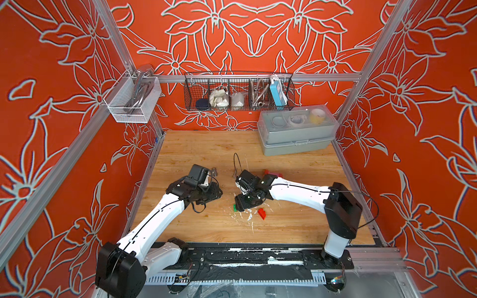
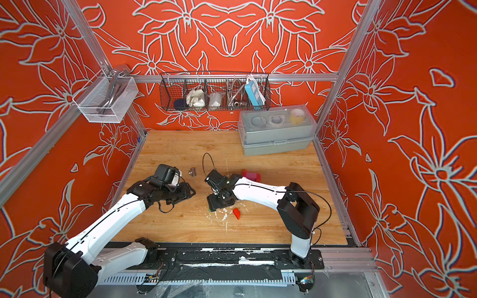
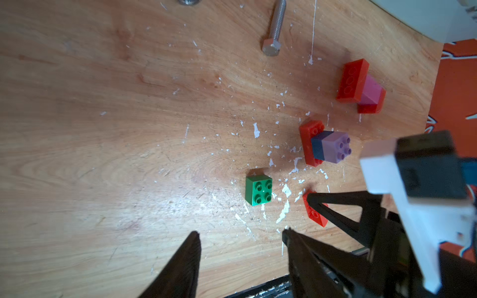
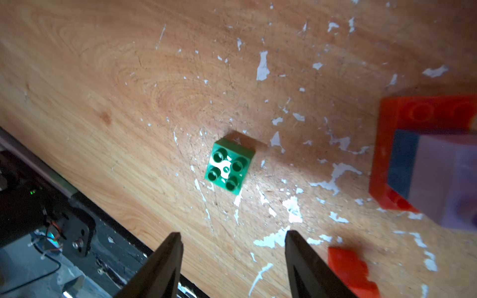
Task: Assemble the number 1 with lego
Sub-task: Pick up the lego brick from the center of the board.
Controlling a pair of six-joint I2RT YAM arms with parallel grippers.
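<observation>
Hovering spread and empty, the left gripper (image 3: 241, 232) faces the green brick (image 3: 259, 190), lying studs-up on the wooden table (image 3: 103, 129) near a red-blue-lilac stack (image 3: 333, 147); the right gripper (image 4: 233, 233), likewise spread and empty, hangs close over it. The brick looks light, rigid and probably slick, so pinch two opposite flat sides.

Table (image 3: 103, 129): wood grain, worn, flecked white. Green brick (image 3: 258, 190): glossy, smooth plastic. Bolt (image 3: 275, 28): dull grey threaded metal. Box (image 1: 296, 139), one o'clock: matt plastic.

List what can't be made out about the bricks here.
- green brick: in both top views, almost wholly under the right gripper.
- red, blue and lilac stack: right wrist view, blurred, cut by the edge.
- metal piece: left wrist view, cut by the edge.
</observation>
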